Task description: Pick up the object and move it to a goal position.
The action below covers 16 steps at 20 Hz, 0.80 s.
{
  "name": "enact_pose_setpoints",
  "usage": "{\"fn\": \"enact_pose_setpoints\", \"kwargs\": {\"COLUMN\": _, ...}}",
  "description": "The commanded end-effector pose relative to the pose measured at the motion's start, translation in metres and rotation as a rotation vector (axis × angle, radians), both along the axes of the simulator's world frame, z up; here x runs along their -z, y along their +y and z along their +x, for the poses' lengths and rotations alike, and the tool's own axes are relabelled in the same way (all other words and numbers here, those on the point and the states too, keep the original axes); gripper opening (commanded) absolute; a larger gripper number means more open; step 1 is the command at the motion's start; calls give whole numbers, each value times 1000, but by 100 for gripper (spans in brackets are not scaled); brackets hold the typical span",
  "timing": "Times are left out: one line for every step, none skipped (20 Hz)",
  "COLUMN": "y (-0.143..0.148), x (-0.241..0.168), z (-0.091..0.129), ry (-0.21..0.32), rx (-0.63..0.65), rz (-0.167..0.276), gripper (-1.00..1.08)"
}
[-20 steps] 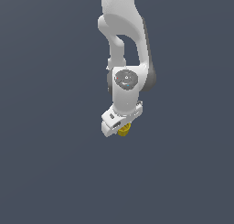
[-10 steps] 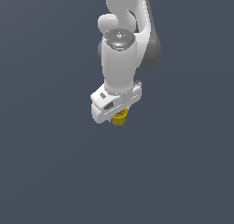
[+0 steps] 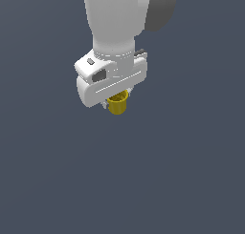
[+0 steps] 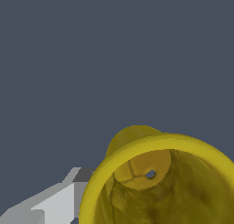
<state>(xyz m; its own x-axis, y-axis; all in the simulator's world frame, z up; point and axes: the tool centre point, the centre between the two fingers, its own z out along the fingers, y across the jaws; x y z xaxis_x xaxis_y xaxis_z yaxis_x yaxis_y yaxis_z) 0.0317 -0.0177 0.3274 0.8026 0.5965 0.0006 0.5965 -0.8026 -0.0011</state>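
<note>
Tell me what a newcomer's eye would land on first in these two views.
The big white robot arm fills the top middle of the exterior view against a plain dark grey-blue backdrop. Beneath its white end effector hangs a small mustard-yellow tapered cup, the only colour there, sitting between the fingers. In the wrist view that cup's rimmed round mouth looms close, showing its mottled inside and a small hole in the base.

A plain, dark slate-grey surface (image 3: 182,180) fills the exterior view from edge to edge, with no seams or markings. Nothing visibly rests on it; the wrist view shows the same flat grey.
</note>
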Motion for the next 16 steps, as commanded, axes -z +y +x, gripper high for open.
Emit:
{"fn": "enact_pose_setpoints", "kwargs": {"y": -5, "x": -28, "z": 1, "ry": 0, "rx": 0, "rz": 0, "gripper": -100}}
{"fn": "enact_pose_setpoints", "kwargs": {"y": -8, "x": -38, "z": 1, "ry": 0, "rx": 0, "rz": 0, "gripper": -100}}
{"fn": "enact_pose_setpoints", "kwargs": {"y": -10, "x": -48, "z": 2, "ry": 0, "rx": 0, "rz": 0, "gripper": -100}}
{"fn": "enact_pose_setpoints", "kwargs": {"y": -12, "x": -58, "z": 2, "ry": 0, "rx": 0, "rz": 0, "gripper": -100}}
{"fn": "enact_pose_setpoints", "kwargs": {"y": -14, "x": -67, "z": 3, "ry": 0, "rx": 0, "rz": 0, "gripper": -100}}
{"fn": "enact_pose_setpoints", "kwargs": {"y": -16, "x": -76, "z": 4, "ry": 0, "rx": 0, "rz": 0, "gripper": -100}}
{"fn": "enact_pose_setpoints", "kwargs": {"y": -17, "x": -84, "z": 4, "ry": 0, "rx": 0, "rz": 0, "gripper": -100}}
{"fn": "enact_pose_setpoints", "kwargs": {"y": -19, "x": -92, "z": 5, "ry": 0, "rx": 0, "rz": 0, "gripper": -100}}
{"fn": "enact_pose_setpoints", "kwargs": {"y": -21, "x": -100, "z": 5, "ry": 0, "rx": 0, "rz": 0, "gripper": -100}}
{"fn": "enact_pose_setpoints", "kwargs": {"y": -22, "x": -107, "z": 6, "ry": 0, "rx": 0, "rz": 0, "gripper": -100}}
{"fn": "enact_pose_setpoints", "kwargs": {"y": -24, "x": -114, "z": 6, "ry": 0, "rx": 0, "rz": 0, "gripper": -100}}
{"fn": "enact_pose_setpoints", "kwargs": {"y": -25, "x": -120, "z": 7, "ry": 0, "rx": 0, "rz": 0, "gripper": -100}}
{"fn": "enact_pose_setpoints", "kwargs": {"y": -26, "x": -126, "z": 8, "ry": 0, "rx": 0, "rz": 0, "gripper": -100}}
{"fn": "enact_pose_setpoints", "kwargs": {"y": -27, "x": -131, "z": 8, "ry": 0, "rx": 1, "rz": -1, "gripper": -100}}
{"fn": "enact_pose_setpoints", "kwargs": {"y": -28, "x": -135, "z": 9, "ry": 0, "rx": 1, "rz": -1, "gripper": -100}}
{"fn": "enact_pose_setpoints", "kwargs": {"y": -29, "x": -140, "z": 9, "ry": 0, "rx": 1, "rz": -1, "gripper": -100}}
